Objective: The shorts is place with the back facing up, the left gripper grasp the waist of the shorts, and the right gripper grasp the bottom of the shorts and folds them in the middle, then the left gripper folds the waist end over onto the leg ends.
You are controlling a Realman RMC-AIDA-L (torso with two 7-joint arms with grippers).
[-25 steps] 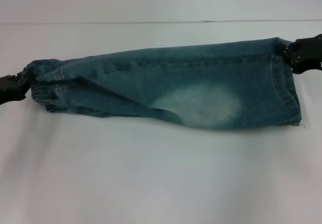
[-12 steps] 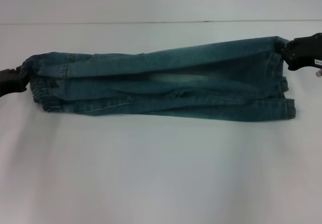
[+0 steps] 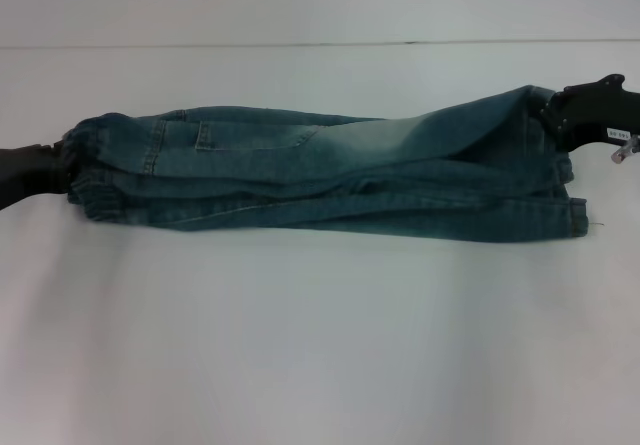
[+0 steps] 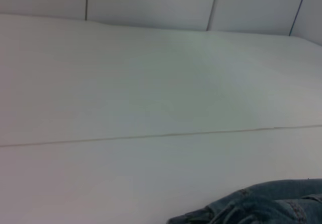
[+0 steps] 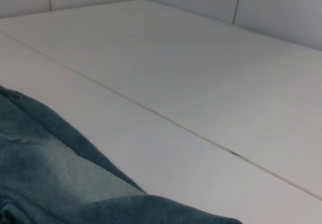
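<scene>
The blue denim shorts [image 3: 330,170] lie stretched across the white table [image 3: 320,345], folded lengthwise into a long strip, a back pocket showing on the upper layer. At the far left my left gripper [image 3: 58,165] is shut on the ruffled waist of the shorts [image 3: 90,160]. At the far right my right gripper [image 3: 556,115] is shut on the upper corner of the bottom of the shorts [image 3: 560,180] and holds that corner lifted. Denim also fills a corner of the left wrist view [image 4: 261,204] and of the right wrist view [image 5: 55,178]. Neither wrist view shows fingers.
A thin seam [image 3: 300,44] runs across the white table behind the shorts. A white wall [image 4: 151,2] with panel lines stands beyond the table.
The upper layer of the shorts has come over toward the front, so a back pocket now shows. Both grippers kept their hold and shifted slightly inward and lower.
</scene>
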